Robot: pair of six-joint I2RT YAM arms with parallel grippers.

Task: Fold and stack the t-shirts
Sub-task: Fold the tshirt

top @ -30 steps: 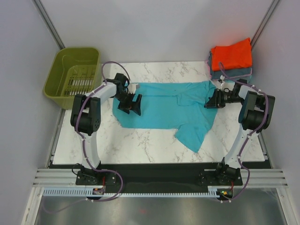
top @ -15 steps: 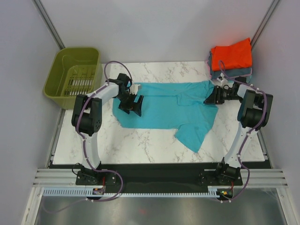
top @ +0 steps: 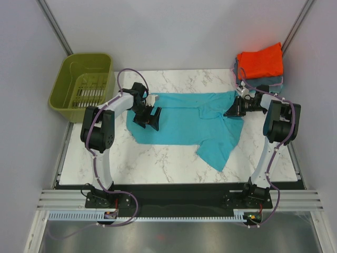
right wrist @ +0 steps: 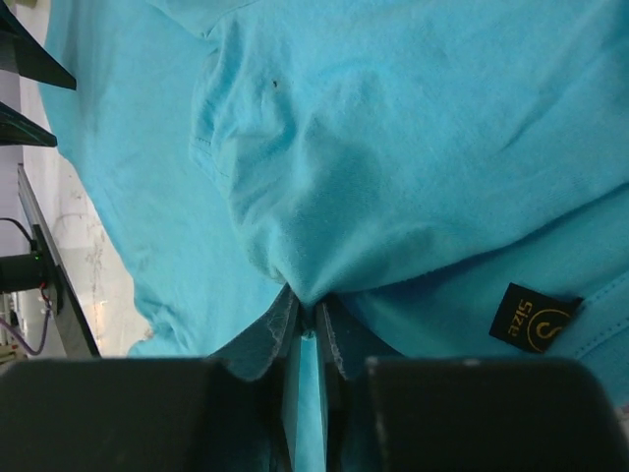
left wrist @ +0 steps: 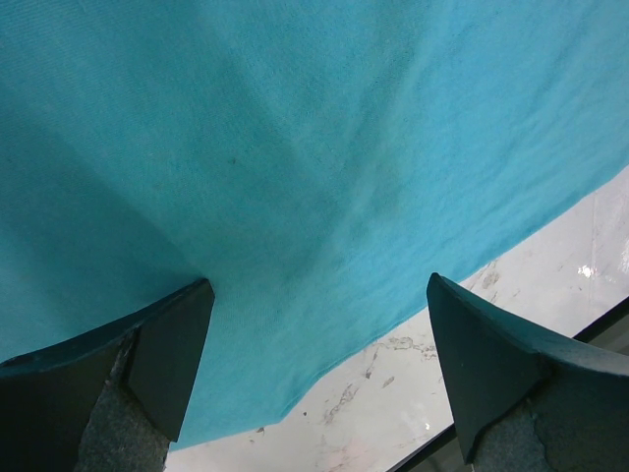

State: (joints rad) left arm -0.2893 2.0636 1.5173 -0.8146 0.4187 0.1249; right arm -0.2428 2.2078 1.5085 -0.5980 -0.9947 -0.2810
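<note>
**Pinching the teal shirt's right side for a clean fold**

The teal shirt is lying spread across the middle of the table, with part of it trailing toward the near edge. The right gripper is closing tight on a small ridge of the cloth, near the black label. The fabric is puckering up into the jaws. The left gripper is sitting over the shirt's left end with its fingers spread wide and nothing between them. Whether its fingertips are pressing on the cloth cannot be told.

The orange shirt is lying folded on top of the grey shirt at the far right corner, well apart from the left arm. The pile seems to be waiting for this third piece.

Judging from this, the step in hand is getting a hold on both ends so the shirt can be folded. To do it well, the right pinch should probably be taking only the top layer at the edge. A deep bunch would be dragging wrinkles along with it. The left fingers likely need to be coming down on the matching edge before anything lifts. Lifting both sides together and low would be keeping the cloth flat. The trailing part may be needing a tuck first, or it could be ending up skewed inside the fold.
</note>
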